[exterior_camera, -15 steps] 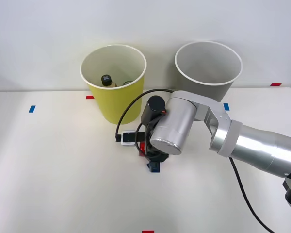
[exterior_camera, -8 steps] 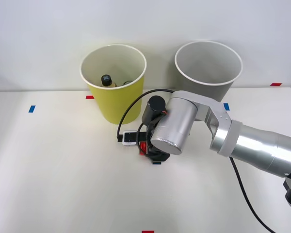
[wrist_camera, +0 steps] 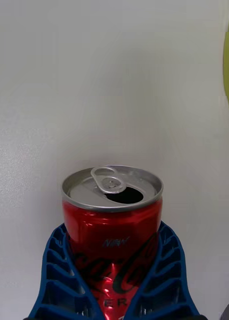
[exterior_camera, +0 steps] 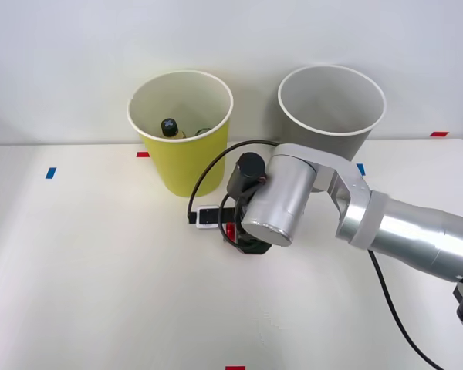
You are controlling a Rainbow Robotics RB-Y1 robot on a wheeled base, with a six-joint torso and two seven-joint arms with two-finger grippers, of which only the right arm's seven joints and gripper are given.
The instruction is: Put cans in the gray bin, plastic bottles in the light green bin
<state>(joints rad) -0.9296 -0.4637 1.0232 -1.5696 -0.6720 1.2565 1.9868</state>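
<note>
My blue ribbed right gripper clamped the small red metal can on its side, near the tall yellow-green bin.

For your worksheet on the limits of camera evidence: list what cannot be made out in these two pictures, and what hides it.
1. Red can: front view, almost wholly behind the arm's silver wrist; wrist view, its base is cut off.
2. Bottle: front view, the green bin wall hides all but its cap.
3. Gray bin: front view, its lower part is behind the arm.
</note>
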